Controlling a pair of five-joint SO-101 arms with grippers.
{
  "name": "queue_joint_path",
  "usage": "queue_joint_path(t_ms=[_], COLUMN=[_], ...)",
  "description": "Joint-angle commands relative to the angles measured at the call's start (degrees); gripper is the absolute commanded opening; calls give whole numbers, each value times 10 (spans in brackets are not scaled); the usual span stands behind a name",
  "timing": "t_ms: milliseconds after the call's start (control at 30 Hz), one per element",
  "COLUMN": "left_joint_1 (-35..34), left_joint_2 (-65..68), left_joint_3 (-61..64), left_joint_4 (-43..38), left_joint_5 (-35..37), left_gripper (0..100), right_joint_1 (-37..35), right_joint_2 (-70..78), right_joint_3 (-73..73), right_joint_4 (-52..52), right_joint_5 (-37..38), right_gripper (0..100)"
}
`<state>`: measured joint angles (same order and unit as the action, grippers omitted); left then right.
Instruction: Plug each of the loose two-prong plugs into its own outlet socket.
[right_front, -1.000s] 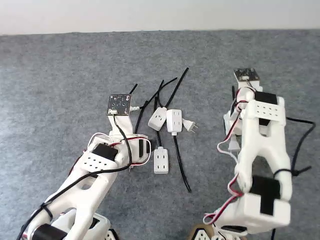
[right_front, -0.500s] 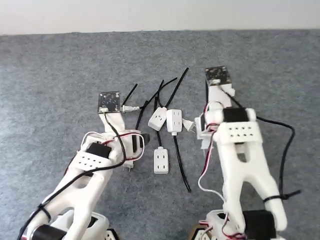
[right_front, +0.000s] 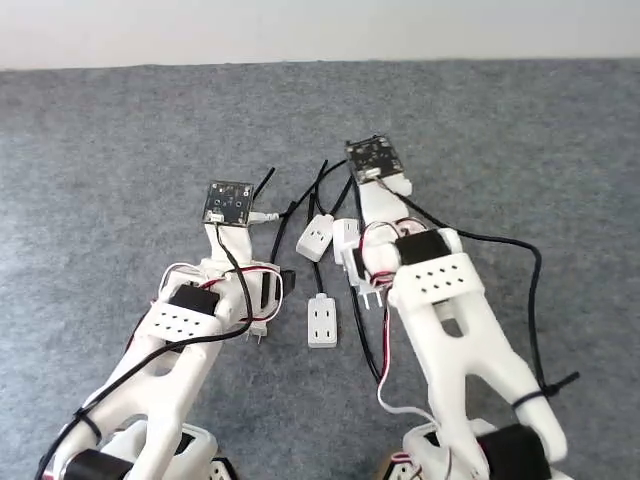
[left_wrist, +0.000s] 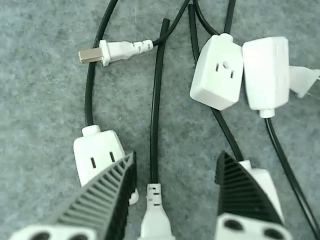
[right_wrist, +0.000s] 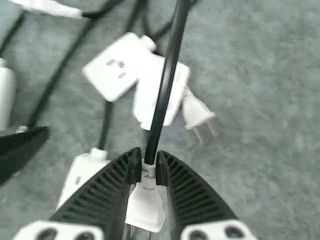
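My right gripper is shut on a white two-prong plug, whose black cord runs up between the fingers. In the high view this gripper hangs just right of the cluster of white outlet sockets. Below it lie two sockets side by side, a loose plug and another socket. My left gripper is open, and a white plug sits between its fingers, untouched. A socket lies beside one finger. A loose plug lies farther off.
Black cords cross each other on the grey carpet around the sockets. A single socket lies between the two arms. The tip of the left gripper's finger reaches into the right wrist view. Bare carpet spreads left and right.
The right arm has swung left from the table's right side to the socket cluster, carrying its plug. The left arm shifted only slightly.
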<state>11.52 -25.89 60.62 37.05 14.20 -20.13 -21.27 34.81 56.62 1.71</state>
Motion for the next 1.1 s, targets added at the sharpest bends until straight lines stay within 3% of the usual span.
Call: queue_joint_path(t_ms=[0,233,333,467,700,900,1067], left_joint_1=[-23,-52,-52,-32,-5,-2,8], left_joint_2=[-12,-11,-11,-11,-11,-11,-12], left_joint_3=[-12,-4,6,29,84,89,92], left_joint_4=[-23,-62,-88,-143,-284,-302,-332], left_joint_5=[-5,111,117,117,117,117,116], left_gripper=[246,246,227,117,13,13,14], right_joint_1=[-35,-120,-134,-154,-170,-242,-257], right_joint_2=[-68,-191,-235,-265,-269,-269,-266], right_joint_3=[5,21,21,22,31,68,84], right_joint_4=[29,153,179,197,202,199,192], right_joint_5=[-3,72,73,91,98,117,127], right_gripper=[8,8,8,8,8,8,8])
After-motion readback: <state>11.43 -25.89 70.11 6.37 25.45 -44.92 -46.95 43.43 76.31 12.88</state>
